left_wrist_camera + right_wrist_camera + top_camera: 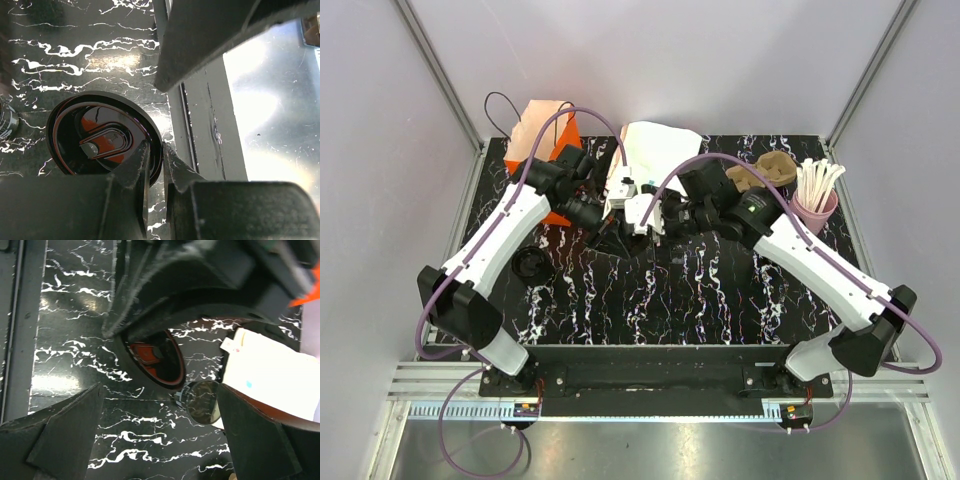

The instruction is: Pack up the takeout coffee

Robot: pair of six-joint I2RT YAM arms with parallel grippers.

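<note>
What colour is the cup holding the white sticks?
The cup is pink; the top external view shows it best.

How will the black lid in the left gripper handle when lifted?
Thin and shallow, the black lid is probably light. The left gripper pinches only its rim, and it looks glossy, so it may pivot or slip.

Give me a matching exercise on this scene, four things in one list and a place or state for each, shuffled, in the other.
Things:
1. left end effector
2. right end effector
3. pink cup
4. orange bag

Places or states:
A. at the table's far-left corner
B. jaws wide open, holding nothing
C. holds white sticks
D. pinching the rim of a round black disc

Pairs: 1-D, 2-B, 3-C, 4-A
</note>
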